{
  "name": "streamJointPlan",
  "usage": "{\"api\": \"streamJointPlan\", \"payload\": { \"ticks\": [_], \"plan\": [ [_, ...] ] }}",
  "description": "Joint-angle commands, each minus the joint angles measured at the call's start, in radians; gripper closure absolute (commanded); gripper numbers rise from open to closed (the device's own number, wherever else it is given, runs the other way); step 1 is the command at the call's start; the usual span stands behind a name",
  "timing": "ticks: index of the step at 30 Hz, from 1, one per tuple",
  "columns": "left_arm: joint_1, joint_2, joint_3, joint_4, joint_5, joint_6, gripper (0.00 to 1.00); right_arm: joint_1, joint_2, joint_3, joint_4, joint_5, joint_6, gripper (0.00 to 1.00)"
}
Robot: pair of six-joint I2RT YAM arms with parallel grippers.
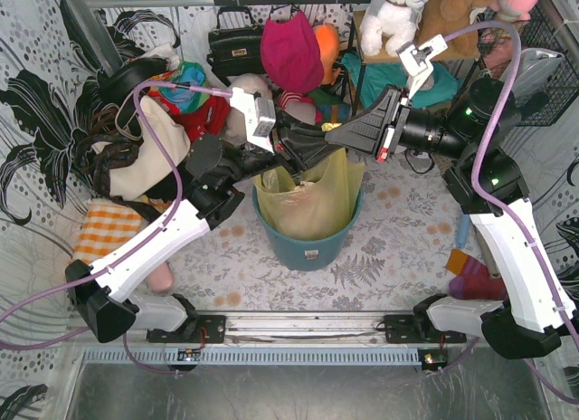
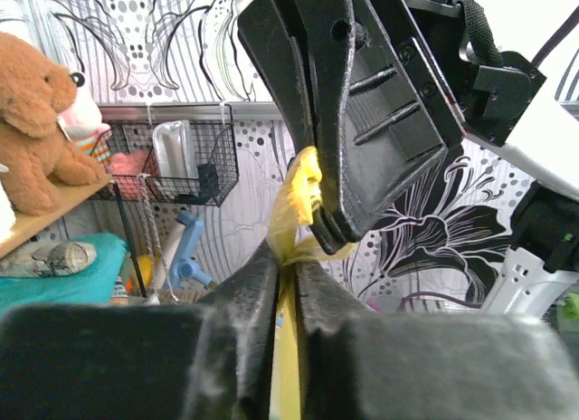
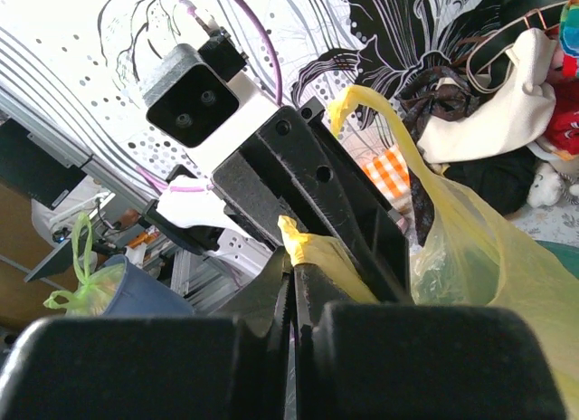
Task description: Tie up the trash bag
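The yellow-green trash bag point(image 1: 312, 201) sits in a teal bin point(image 1: 308, 242) at the table's middle. Both grippers meet just above its mouth. My left gripper point(image 1: 318, 151) is shut on a twisted yellow strip of the bag point(image 2: 291, 216). My right gripper point(image 1: 336, 139) is shut on another bunched end of the bag point(image 3: 312, 250). The two grippers nearly touch tip to tip. A second free end of the bag point(image 3: 375, 108) sticks up behind the left gripper in the right wrist view. The bag's contents are hard to make out.
A pile of bags, clothes and toys point(image 1: 181, 94) lies at the back left. Plush toys point(image 1: 398, 13) stand on a shelf at the back right, by a wire basket point(image 1: 547, 67). An orange checked cloth point(image 1: 109, 225) lies left, a coloured sock point(image 1: 475, 275) right.
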Motion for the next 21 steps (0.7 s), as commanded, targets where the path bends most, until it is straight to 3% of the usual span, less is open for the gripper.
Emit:
{"api": "streamJointPlan", "payload": {
  "ticks": [1, 5, 10, 21],
  "plan": [
    [0.005, -0.009, 0.029, 0.010, 0.002, -0.013, 0.87, 0.005, -0.008, 0.032, -0.028, 0.029, -0.034, 1.00],
    [0.006, -0.015, 0.025, -0.001, -0.001, -0.025, 0.97, 0.005, -0.010, 0.107, -0.149, 0.114, -0.127, 0.76],
    [0.005, -0.024, 0.019, 0.000, 0.003, -0.033, 1.00, 0.005, -0.003, 0.203, -0.249, 0.233, -0.230, 0.59],
    [0.006, -0.027, 0.017, 0.010, 0.015, -0.047, 1.00, 0.005, 0.117, 0.350, -0.321, 0.181, -0.320, 0.51]
  ]
}}
